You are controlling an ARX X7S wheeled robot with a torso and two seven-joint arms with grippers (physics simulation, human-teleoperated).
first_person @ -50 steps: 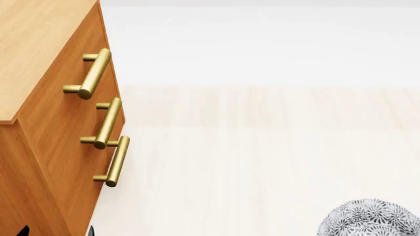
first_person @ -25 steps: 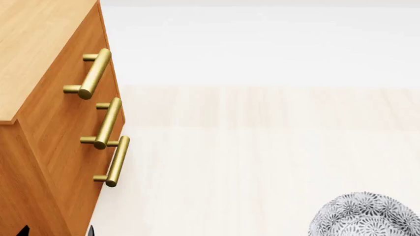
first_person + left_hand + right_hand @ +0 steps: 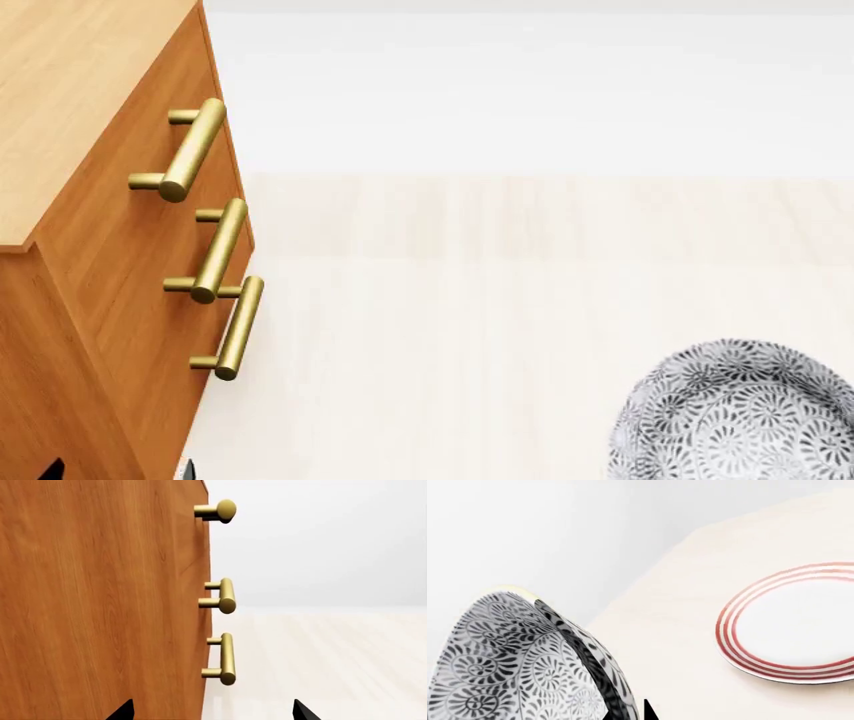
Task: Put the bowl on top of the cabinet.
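The bowl [image 3: 737, 412] shows at the lower right of the head view, well apart from the cabinet [image 3: 100, 200], which fills that view's left side with its three handles [image 3: 200, 150] facing the pale floor [image 3: 534, 300]. The bowl is round, so it has no long axis; it is tilted, its patterned inside and part of the rim turned toward the head camera. In the right wrist view it [image 3: 514, 665] sits right against the camera, seen edge-on — the right gripper's [image 3: 627, 712] dark finger lies along its inner wall, so that claw appears clamped on the rim. A red-ringed plate [image 3: 794, 625] lies on the floor beyond, apart from the bowl.

The left gripper [image 3: 212, 711] shows two black tips spread wide with nothing between them, just beside the cabinet's side.

Against a second ago, more of the bowl is visible and it stands higher in the head view — the cabinet has not shifted.
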